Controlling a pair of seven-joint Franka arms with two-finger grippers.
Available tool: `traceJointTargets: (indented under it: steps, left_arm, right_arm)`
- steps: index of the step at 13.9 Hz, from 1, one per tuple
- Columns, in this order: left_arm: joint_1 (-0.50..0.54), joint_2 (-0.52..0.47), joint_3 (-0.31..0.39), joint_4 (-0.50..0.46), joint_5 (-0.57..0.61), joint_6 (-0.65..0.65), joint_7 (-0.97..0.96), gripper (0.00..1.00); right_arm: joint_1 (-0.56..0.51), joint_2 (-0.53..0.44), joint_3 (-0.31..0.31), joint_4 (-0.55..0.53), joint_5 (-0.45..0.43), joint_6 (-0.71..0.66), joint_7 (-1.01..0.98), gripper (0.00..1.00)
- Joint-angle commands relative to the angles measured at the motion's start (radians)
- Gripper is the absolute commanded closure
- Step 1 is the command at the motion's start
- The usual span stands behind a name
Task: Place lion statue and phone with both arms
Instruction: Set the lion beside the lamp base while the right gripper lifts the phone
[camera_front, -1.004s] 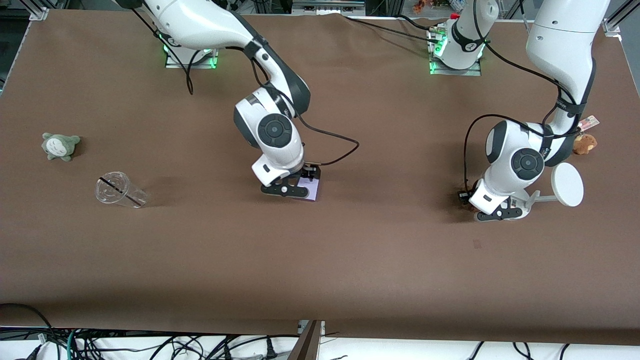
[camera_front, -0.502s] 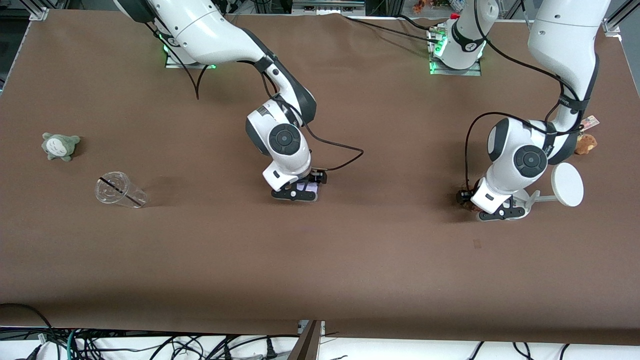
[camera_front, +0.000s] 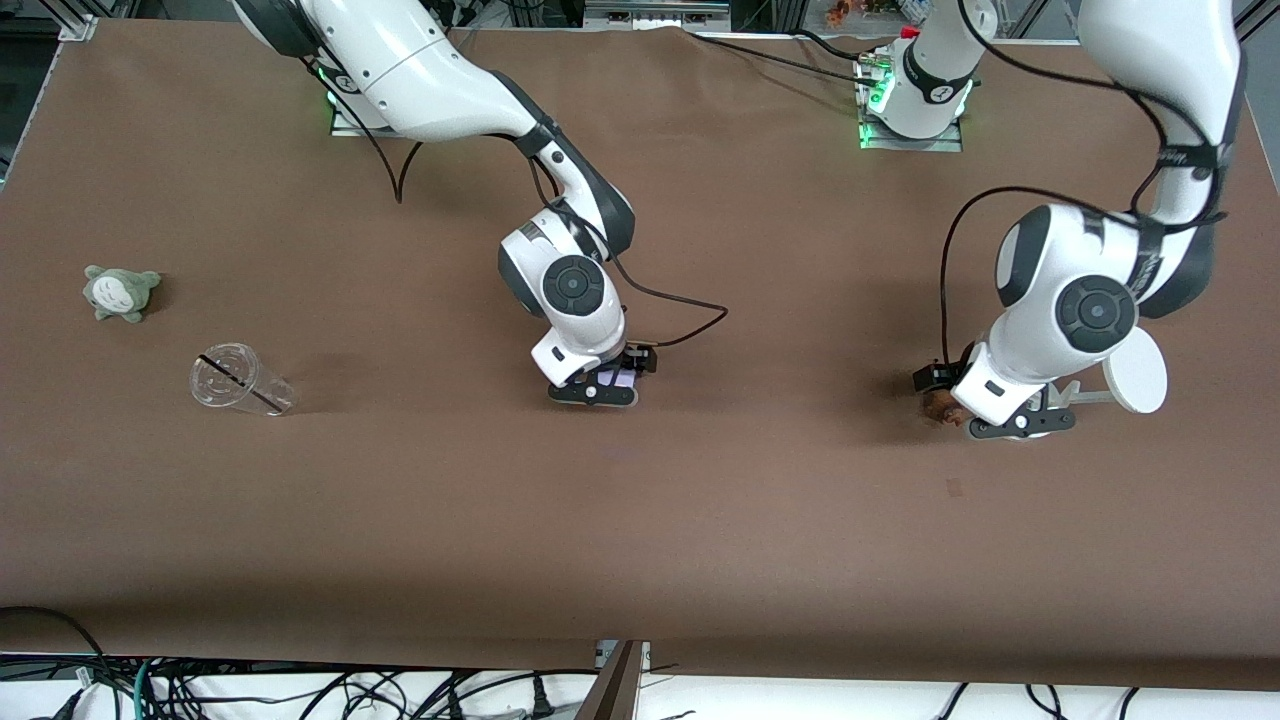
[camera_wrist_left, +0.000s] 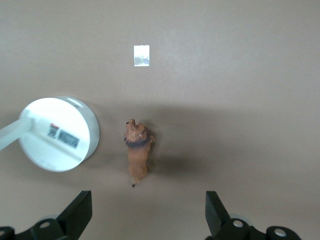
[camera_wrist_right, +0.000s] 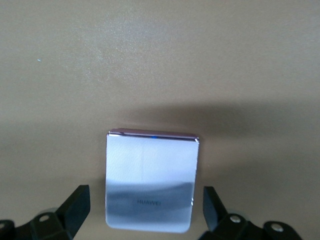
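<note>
The lion statue (camera_front: 938, 403) (camera_wrist_left: 137, 152), a small brown-orange figurine, lies on the brown table toward the left arm's end, beside the white stand's round base (camera_wrist_left: 57, 134). My left gripper (camera_front: 1015, 425) (camera_wrist_left: 148, 215) hangs over it, open, fingers wide apart and touching nothing. The phone (camera_wrist_right: 150, 182), a pale lavender slab, lies flat mid-table; only a sliver of it (camera_front: 622, 379) shows under the arm in the front view. My right gripper (camera_front: 597, 390) (camera_wrist_right: 145, 210) is low over it and open. One finger (camera_wrist_right: 75, 207) stands on each side, with a gap to the phone's edges.
A white stand with a disc (camera_front: 1135, 370) stands next to the lion. A clear plastic cup (camera_front: 240, 380) lies on its side toward the right arm's end, with a grey-green plush (camera_front: 120, 291) farther from the camera. A small tape mark (camera_wrist_left: 141, 55) is on the cloth.
My left gripper has opened, let go of the lion statue and risen above it. My right gripper stayed open and shifted over the phone, hiding most of it in the front view.
</note>
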Motion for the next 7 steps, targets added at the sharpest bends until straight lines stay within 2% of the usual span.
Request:
traceJointTargets:
  steps: [1, 3, 7]
  left_arm:
    - [0.0, -0.022, -0.004, 0.155, -0.036, -0.179, -0.011, 0.0]
    - [0.015, -0.054, 0.005, 0.22, -0.05, -0.244, -0.006, 0.0]
    - [0.088, -0.141, 0.02, 0.23, -0.117, -0.33, 0.029, 0.0]
  right_arm:
    - [0.014, 0.029, -0.013, 0.029, -0.009, 0.019, 0.012, 0.0]
    - [0.014, 0.03, -0.013, 0.029, -0.021, 0.021, 0.012, 0.0]
    - [0.016, 0.044, -0.013, 0.029, -0.022, 0.036, 0.012, 0.0]
